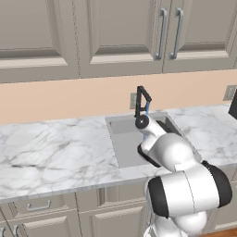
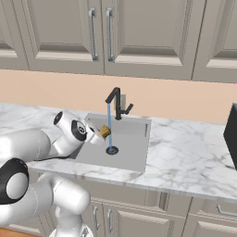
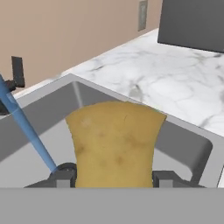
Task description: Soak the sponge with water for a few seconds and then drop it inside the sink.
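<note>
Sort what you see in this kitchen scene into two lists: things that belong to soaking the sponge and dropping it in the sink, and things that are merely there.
Part of the job:
sponge, held in the gripper
water running from the faucet
sink

Merely there:
marble counter
upper cabinets
dark box on the counter
wall outlet

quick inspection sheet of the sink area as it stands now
surface: white marble counter, bare around the basin
job's things: sponge held over the sink, beside the water falling from the black faucet to the drain; not clearly in the stream
clutter: dark box at the counter's far end
grippers: hand shut on the sponge
cables: nothing seen
surroundings: grey cabinets, beige backsplash, wall outlet
</note>
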Tool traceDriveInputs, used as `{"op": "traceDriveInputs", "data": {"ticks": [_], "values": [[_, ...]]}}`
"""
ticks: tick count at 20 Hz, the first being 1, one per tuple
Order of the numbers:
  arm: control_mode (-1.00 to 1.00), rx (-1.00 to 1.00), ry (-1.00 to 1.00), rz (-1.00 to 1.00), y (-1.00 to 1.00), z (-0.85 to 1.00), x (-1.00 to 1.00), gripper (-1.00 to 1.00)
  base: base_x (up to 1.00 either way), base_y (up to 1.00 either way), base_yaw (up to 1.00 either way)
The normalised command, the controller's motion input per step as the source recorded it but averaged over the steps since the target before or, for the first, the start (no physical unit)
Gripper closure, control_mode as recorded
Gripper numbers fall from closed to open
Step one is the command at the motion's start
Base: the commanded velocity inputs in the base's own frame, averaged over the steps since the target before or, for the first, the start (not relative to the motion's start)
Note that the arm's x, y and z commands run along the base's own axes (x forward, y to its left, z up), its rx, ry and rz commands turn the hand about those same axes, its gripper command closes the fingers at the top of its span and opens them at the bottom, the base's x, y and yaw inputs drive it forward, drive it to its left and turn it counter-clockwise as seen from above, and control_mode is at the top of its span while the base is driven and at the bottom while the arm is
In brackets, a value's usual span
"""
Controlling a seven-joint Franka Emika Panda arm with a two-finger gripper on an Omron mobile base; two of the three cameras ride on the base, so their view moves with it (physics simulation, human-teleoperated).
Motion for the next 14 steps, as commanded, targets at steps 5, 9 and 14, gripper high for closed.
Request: {"op": "traceDriveInputs", "data": {"ticks": [5,9,14], "values": [[-1.0,0.01,0.03,0.0,0.0,0.0,0.2,1.0,0.0,0.0,0.0],[-1.0,0.0,0.0,0.0,0.0,0.0,0.3,1.0,0.0,0.0,0.0],[-1.0,0.0,0.0,0.0,0.0,-0.07,0.37,1.0,0.0,0.0,0.0]]}}
